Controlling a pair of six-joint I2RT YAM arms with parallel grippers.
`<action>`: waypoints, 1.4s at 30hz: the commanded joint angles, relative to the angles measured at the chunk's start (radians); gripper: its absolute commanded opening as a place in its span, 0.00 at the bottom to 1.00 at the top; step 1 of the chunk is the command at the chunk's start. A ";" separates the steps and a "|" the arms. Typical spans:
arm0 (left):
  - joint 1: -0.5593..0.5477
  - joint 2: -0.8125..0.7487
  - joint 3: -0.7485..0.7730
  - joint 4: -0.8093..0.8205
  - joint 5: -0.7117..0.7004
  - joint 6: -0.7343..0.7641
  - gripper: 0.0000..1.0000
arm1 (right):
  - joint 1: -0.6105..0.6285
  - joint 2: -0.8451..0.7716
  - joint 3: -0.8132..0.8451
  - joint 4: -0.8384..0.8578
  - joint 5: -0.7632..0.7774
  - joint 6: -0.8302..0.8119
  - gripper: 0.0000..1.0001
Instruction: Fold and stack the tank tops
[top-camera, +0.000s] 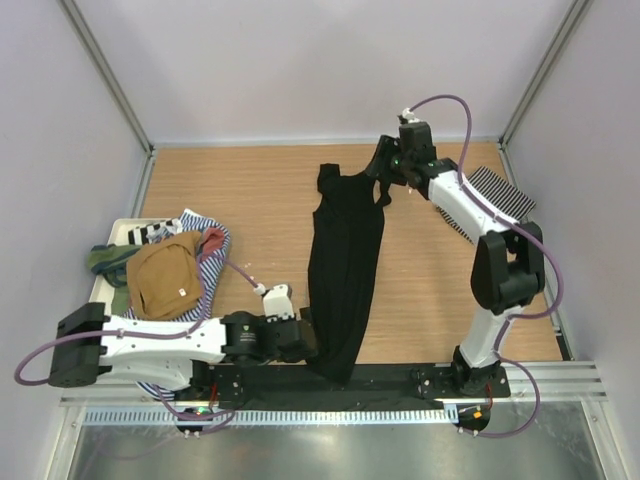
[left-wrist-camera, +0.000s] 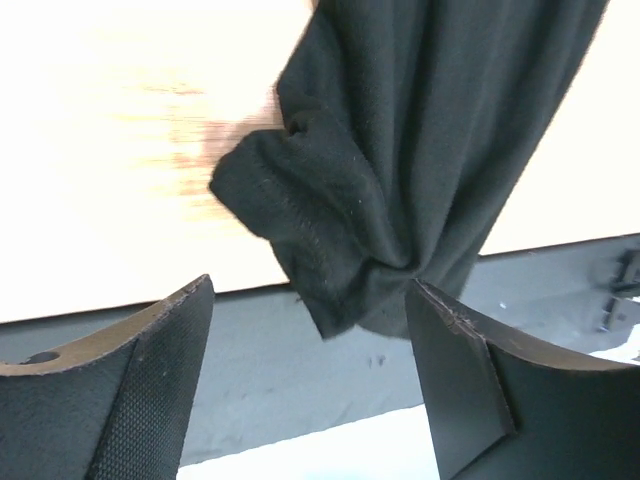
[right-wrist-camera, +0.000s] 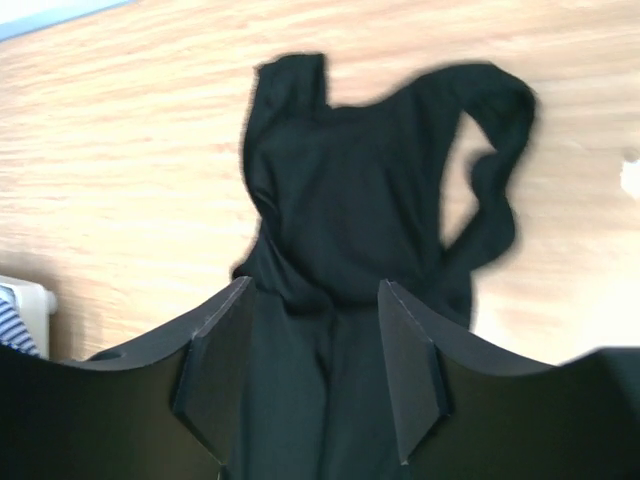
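A plain black tank top (top-camera: 345, 260) lies stretched lengthwise across the wooden table, its straps at the far end and its hem hanging over the near edge. My left gripper (top-camera: 312, 345) is open beside the hem. In the left wrist view the bunched hem of the black top (left-wrist-camera: 400, 150) sits just ahead of the open gripper (left-wrist-camera: 310, 335), with nothing between the fingers. My right gripper (top-camera: 385, 185) hovers partly open over the strap end. In the right wrist view the black top (right-wrist-camera: 350, 200) lies under the closing gripper (right-wrist-camera: 315, 335). A finely striped tank top (top-camera: 500, 190) lies at the back right.
A white tray (top-camera: 125, 228) at the left holds a heap of tops: tan (top-camera: 165, 275), green (top-camera: 108, 258) and blue-and-white striped (top-camera: 212, 262). A black mounting rail (top-camera: 400, 378) runs along the table's near edge. Grey walls close in the back and both sides.
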 joint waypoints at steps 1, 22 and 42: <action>-0.004 -0.103 0.001 -0.104 -0.098 -0.034 0.80 | -0.003 -0.075 -0.145 -0.051 0.115 -0.013 0.55; 0.812 0.210 0.236 0.441 0.360 0.696 0.65 | -0.043 -0.015 -0.357 0.105 -0.069 0.044 0.40; 0.915 0.945 0.792 0.525 0.491 0.752 0.40 | -0.052 0.143 -0.250 0.081 -0.014 0.041 0.28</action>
